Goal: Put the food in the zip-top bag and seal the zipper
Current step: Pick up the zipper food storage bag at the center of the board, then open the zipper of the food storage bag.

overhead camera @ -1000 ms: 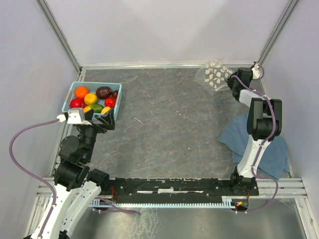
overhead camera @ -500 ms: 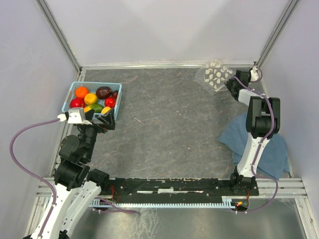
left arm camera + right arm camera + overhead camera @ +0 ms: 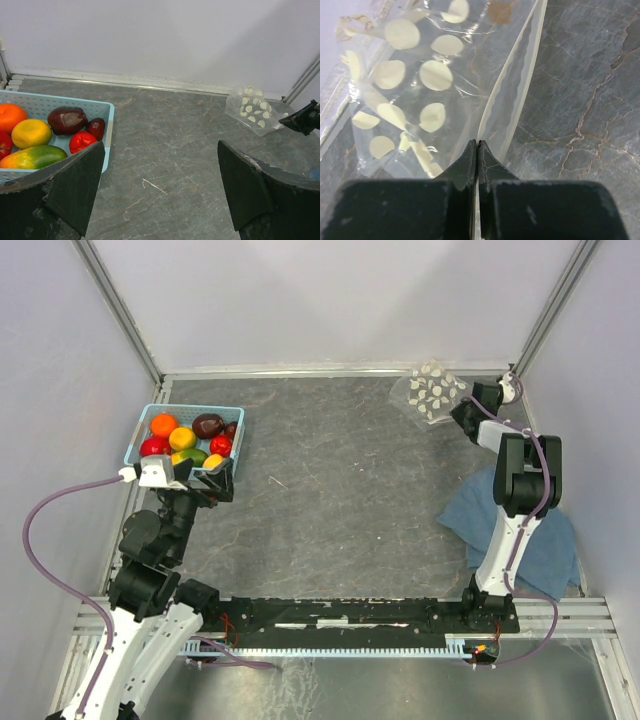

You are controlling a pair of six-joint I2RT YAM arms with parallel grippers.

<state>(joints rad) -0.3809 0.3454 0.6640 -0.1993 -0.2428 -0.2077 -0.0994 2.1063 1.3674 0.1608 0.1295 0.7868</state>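
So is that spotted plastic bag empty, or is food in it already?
Empty. Through the clear bag only the table shows, and the food sits in the blue basket.

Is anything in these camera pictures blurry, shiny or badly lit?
Top external view: soft, even light, faint shadows, everything sharp. Left wrist view: pale sheen on the glossy food; the left gripper looms dark and slightly soft at the bottom. Right wrist view: the wrinkled film of the zip-top bag catches pale glare; the right gripper is nearly featureless black.
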